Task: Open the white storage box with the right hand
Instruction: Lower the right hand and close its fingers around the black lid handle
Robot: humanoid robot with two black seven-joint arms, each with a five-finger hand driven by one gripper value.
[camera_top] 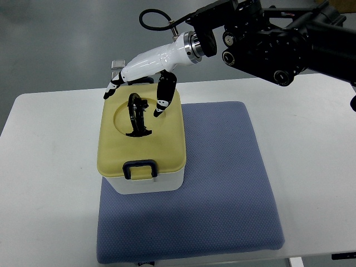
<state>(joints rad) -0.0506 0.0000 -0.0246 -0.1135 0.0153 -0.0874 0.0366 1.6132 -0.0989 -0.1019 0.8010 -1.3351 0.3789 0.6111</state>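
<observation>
We are reaching our right hand (pixel 146 71) in from the upper right, fingers (pixel 162 100) spread and grasping nothing, hovering over the yellow lid (pixel 142 150) of the white storage box (pixel 147 183), which is sitting left of centre on the blue mat (pixel 222 194).

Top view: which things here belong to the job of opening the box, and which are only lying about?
Belong to the job:
- white storage box with its yellow lid, still on
- black handle on the lid
- front latch
- right hand, above the lid

Only lying about:
- blue mat under the box
- white table
</observation>
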